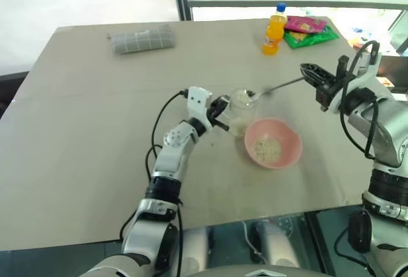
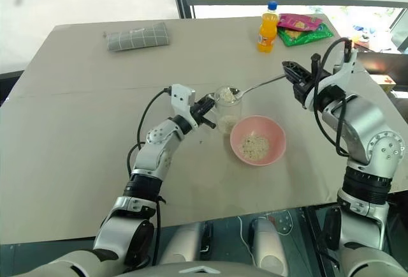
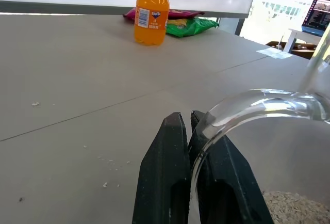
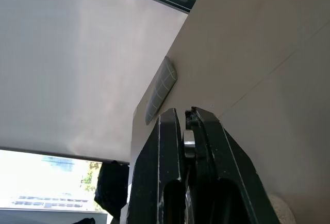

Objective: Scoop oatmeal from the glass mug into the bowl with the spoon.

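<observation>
Oatmeal [image 2: 255, 146] lies in the pink bowl [image 2: 275, 143], more in the glass mug [image 2: 227, 116] just beside it. Left gripper [image 3: 186, 126] pinches the mug's handle (fingers pressed on the glass), while the right gripper [image 2: 291, 71] clamps the spoon [image 2: 258, 86], its tip over the mug.

Left arm stretched forward and inward, forearm low over the surface [image 1: 83, 136], wrist angled to the right. Left gripper [image 1: 220, 112] roughly level, black fingers [image 3: 170, 172] clamped on the glass mug [image 1: 241, 110] at its handle. Right arm bent at the elbow, raised higher. Right gripper [image 2: 291, 71] level, aimed leftward, fingers [image 4: 167, 167] pinched tight on the spoon [image 2: 258, 85] at its handle end.
</observation>
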`<state>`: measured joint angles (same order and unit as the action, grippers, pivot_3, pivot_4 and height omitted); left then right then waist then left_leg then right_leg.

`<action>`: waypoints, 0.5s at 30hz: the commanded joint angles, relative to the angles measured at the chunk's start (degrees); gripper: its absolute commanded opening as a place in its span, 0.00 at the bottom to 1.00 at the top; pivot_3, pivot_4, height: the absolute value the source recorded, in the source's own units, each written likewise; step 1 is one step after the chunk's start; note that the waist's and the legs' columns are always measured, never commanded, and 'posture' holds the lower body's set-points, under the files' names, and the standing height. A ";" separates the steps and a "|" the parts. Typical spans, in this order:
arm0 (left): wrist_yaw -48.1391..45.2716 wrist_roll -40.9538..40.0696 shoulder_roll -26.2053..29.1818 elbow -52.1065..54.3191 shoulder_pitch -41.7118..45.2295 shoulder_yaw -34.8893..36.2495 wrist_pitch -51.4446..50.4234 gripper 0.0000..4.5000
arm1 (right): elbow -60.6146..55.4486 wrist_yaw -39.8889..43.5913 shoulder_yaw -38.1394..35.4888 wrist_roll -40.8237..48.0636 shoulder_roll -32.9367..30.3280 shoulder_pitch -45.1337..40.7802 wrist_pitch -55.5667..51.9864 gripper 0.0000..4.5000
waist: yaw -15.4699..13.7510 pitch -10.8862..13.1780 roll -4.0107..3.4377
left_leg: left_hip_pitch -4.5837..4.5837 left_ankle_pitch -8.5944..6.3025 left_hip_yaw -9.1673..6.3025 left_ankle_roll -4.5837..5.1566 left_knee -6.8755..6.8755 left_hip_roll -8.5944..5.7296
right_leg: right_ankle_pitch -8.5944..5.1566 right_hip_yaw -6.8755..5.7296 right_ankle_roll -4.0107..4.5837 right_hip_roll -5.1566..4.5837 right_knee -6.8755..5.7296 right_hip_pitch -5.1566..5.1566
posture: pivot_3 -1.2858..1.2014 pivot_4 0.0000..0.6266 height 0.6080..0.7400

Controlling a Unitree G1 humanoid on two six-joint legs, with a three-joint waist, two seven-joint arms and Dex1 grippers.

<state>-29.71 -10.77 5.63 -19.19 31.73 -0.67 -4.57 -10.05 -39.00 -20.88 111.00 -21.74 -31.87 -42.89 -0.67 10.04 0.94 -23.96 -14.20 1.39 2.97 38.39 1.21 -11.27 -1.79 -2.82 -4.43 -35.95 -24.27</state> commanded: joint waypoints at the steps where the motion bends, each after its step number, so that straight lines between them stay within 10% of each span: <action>1: -0.50 -0.64 -0.36 0.81 1.51 0.01 1.80 0.01 | -2.19 0.69 0.37 1.43 -0.57 0.19 2.28 0.00 | -0.03 0.00 0.00 | 0.00 0.00 0.00 0.00 0.00 0.00 | 0.00 0.01 0.00 0.00 0.00 0.00 | 0.52 0.24 1.00; 15: -1.43 -0.09 0.43 -1.17 2.30 -0.09 2.70 0.01 | -5.17 1.59 -1.96 2.00 0.40 1.86 3.23 0.00 | -0.05 0.00 0.00 | 0.00 0.00 0.00 0.00 0.00 0.00 | 0.00 0.02 0.00 0.00 0.01 0.00 | 0.52 0.24 1.00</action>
<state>-30.80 -10.68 6.10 -21.00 32.76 -0.67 -3.34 -12.18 -38.05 -20.94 111.76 -21.28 -29.69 -40.16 -0.72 10.04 0.94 -23.96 -14.20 1.39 2.97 38.39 1.21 -11.26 -1.77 -2.82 -4.43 -35.94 -24.27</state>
